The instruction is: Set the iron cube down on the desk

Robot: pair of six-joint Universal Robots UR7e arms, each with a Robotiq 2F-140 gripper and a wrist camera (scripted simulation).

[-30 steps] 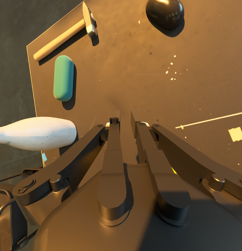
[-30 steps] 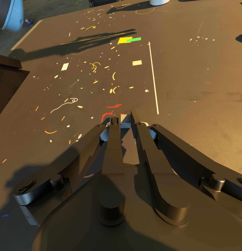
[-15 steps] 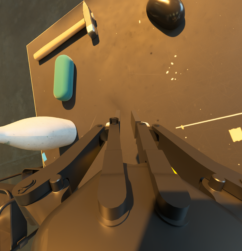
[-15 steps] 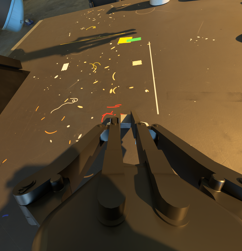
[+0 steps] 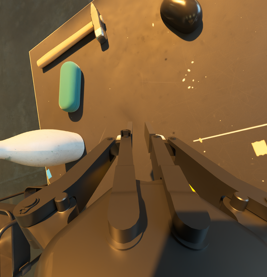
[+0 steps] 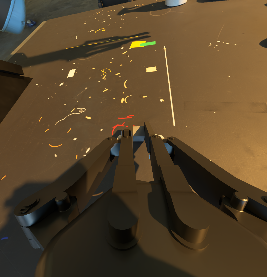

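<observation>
The right gripper (image 6: 138,127) is pinching the cube (image 6: 138,132) over the desk (image 6: 212,142). The left gripper (image 5: 138,127) is hanging nearly closed, holding nothing, above a pin (image 5: 38,147), green case (image 5: 69,86), hammer (image 5: 72,38) and black dome (image 5: 181,15).

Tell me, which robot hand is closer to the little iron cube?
Right. The right gripper has the iron cube squeezed between its fingertips, just above the desk. The left gripper holds nothing, and no cube shows in its view.
</observation>
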